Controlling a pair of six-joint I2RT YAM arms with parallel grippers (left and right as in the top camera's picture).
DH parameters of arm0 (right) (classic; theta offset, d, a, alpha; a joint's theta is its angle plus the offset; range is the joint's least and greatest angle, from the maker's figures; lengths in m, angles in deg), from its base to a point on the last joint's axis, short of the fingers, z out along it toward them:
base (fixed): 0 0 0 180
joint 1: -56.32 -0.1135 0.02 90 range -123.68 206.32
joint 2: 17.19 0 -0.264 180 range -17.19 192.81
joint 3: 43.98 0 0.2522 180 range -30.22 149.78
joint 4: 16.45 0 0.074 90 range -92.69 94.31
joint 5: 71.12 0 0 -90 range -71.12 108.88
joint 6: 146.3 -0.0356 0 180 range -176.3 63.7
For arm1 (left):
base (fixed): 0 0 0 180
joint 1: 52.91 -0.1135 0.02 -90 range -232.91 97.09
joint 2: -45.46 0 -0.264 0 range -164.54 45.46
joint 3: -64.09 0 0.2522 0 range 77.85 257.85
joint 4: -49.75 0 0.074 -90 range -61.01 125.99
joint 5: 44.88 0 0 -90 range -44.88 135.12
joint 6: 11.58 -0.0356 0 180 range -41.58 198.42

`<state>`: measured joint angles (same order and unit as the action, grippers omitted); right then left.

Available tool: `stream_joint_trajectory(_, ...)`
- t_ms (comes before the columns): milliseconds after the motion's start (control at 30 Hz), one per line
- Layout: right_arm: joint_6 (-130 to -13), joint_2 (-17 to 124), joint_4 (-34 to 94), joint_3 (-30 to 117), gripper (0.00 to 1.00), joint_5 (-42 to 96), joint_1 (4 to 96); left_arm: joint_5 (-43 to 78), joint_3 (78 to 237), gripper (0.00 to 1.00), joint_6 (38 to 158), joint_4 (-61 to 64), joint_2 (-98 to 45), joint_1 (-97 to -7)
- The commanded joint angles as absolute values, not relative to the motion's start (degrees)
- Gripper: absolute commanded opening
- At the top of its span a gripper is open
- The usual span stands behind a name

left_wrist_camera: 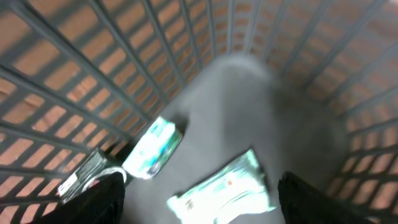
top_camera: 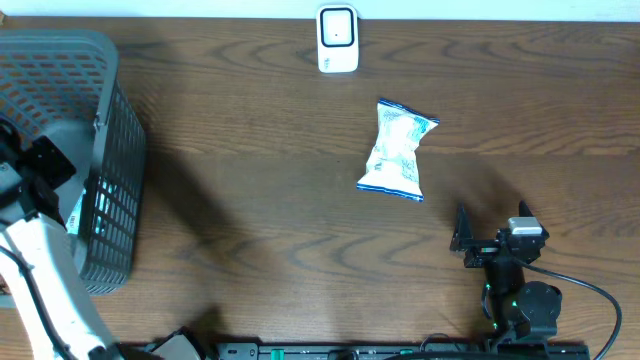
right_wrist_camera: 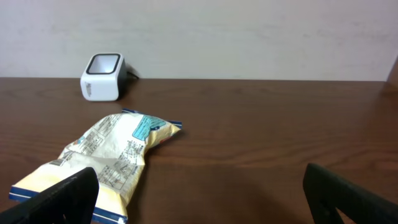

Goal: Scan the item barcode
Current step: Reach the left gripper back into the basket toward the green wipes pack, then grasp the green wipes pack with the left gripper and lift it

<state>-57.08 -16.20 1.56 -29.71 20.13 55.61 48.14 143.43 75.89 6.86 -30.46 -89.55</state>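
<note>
From above, the barcode scanner stands at the top centre of the worktop. The snack bag lies flat to the right of centre, below the scanner and well apart from it. Your right fingers sit at the lower right, near the bag's lower end but not touching it. They are spread and hold nothing. A grey mesh basket fills the left edge, and the left arm reaches down into it. Its wrist hides the fingertips in this view.

The left wrist view is blurred. Your left fingers show as dark shapes in the two lower corners, set wide apart and gripping nothing. Beneath them, on the basket floor, lie a white wrapped packet and a teal-and-white packet. A dark labelled item lies against the wall at the lower left. No print there can be read.

The right wrist view shows the snack bag at the lower left, its fine-print side facing up. The scanner stands beyond it at the upper left. The fingers frame the lower corners, released, and the bag's near end is partly hidden by the left one.

Nothing is at the scanner yet, so you appear to be at the pick-up step. The bag is the item lying out in reach. The next move would be the left hand's, in the basket; the right fingers can then go onto the bag, lift it, and turn its barcode toward the scanner window. I cannot tell where the barcode sits, so check both faces.
</note>
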Motion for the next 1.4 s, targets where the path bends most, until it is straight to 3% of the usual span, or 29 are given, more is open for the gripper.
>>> stream_joint_trajectory(0,-56.7,-16.4,1.6,-29.9,0.99,20.0,56.3,50.1,144.1,0.77,71.3,5.5,-33.9,-89.8)
stream_joint_trajectory(300,-56.7,-16.4,1.6,-29.9,0.99,20.0,56.3,35.2,144.1,0.76,71.3,1.6,-41.0,-94.8)
stream_joint_trajectory(1267,-56.6,-16.4,1.6,-29.9,0.99,20.0,56.3,31.4,143.5,0.75,68.0,2.8,-57.6,-97.6)
stream_joint_trajectory(1367,-56.7,-16.4,1.6,-29.9,0.99,20.1,56.3,29.4,143.5,0.62,68.0,3.3,-58.7,-97.6)
